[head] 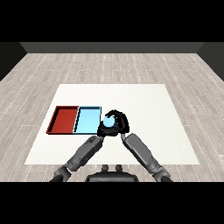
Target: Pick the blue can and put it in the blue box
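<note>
White table [148,131] has lots of bare room to the right & behind; red tray [63,120] & light blue tray [87,120] sit side by side at its left, rims touching. Both hands meet just right of the blue tray's right edge: right hand [121,121] w/ fingers curled round the blue can [109,124], which is beside the tray, not in it. Left hand [103,130] is tight against the can's left side, can't tell how its fingers are set.

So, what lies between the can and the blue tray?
The left hand, as the head view shows: the can, held in the right hand, is just right of the blue tray.
</note>
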You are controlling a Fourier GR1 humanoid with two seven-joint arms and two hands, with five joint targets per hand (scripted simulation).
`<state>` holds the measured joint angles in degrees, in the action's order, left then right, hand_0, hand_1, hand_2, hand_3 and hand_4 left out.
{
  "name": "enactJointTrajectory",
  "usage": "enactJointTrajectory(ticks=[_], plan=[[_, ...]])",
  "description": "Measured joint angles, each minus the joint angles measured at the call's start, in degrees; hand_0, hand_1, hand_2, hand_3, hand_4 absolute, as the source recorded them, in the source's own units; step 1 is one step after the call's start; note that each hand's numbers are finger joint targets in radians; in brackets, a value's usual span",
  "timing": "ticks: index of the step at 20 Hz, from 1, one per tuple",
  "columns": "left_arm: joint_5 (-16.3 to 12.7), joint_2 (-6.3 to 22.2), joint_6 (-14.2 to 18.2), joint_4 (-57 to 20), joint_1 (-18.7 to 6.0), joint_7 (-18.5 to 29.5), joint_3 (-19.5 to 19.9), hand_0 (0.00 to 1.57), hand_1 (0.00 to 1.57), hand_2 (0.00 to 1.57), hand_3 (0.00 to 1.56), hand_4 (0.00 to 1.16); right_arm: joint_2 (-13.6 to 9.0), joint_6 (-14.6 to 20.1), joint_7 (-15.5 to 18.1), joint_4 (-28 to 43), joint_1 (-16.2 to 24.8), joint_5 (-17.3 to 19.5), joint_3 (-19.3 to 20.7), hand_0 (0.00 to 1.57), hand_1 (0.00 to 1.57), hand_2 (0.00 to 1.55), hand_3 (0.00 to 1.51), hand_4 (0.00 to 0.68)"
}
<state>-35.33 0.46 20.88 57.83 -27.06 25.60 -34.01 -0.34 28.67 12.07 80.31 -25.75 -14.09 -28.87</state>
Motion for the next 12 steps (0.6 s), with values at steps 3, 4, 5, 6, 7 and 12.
enactJointTrajectory(ticks=[3, 4, 5, 6, 7, 12], plan=[[-3.0, 0.0, 0.0, -1.9, -1.2, 3.7, -0.9, 1.57, 1.57, 1.57, 1.51, 1.0, 0.0, 1.2, -1.5, 1.1, -0.4, -0.3, -0.5, 1.43, 1.43, 1.44, 1.39, 0.609], [-3.7, -0.1, 0.2, -2.7, -1.7, 4.8, -1.3, 1.57, 1.57, 1.57, 1.51, 1.03, 0.0, 0.8, -1.1, 0.5, -0.8, -0.7, -0.1, 1.42, 1.42, 1.44, 1.39, 0.598], [-4.5, 0.1, 1.0, -3.0, -2.4, 4.8, -1.7, 1.57, 1.57, 1.57, 1.51, 1.07, 0.0, 1.0, -0.9, 0.6, -0.8, -1.0, -0.3, 1.41, 1.41, 1.44, 1.39, 0.588], [-4.5, 0.0, 1.2, -3.0, -2.4, 5.7, -1.8, 1.57, 1.57, 1.57, 1.51, 1.11, 0.0, 0.5, -1.2, 1.0, -0.6, -1.1, 0.1, 1.39, 1.39, 1.42, 1.37, 0.528], [-4.4, 0.0, 1.4, -3.3, -2.5, 6.5, -1.8, 1.57, 1.57, 1.57, 1.53, 1.1, 0.0, 0.3, -0.5, 1.0, -0.4, -1.8, 0.0, 1.29, 1.29, 1.35, 1.29, 0.473], [-4.5, -0.1, 2.1, -4.1, -2.5, 9.4, -1.9, 1.57, 1.57, 1.57, 1.54, 1.12, -1.3, -2.9, -2.5, 1.6, -0.1, -1.4, 0.1, 0.0, 0.0, 0.0, 0.0, 0.0]])
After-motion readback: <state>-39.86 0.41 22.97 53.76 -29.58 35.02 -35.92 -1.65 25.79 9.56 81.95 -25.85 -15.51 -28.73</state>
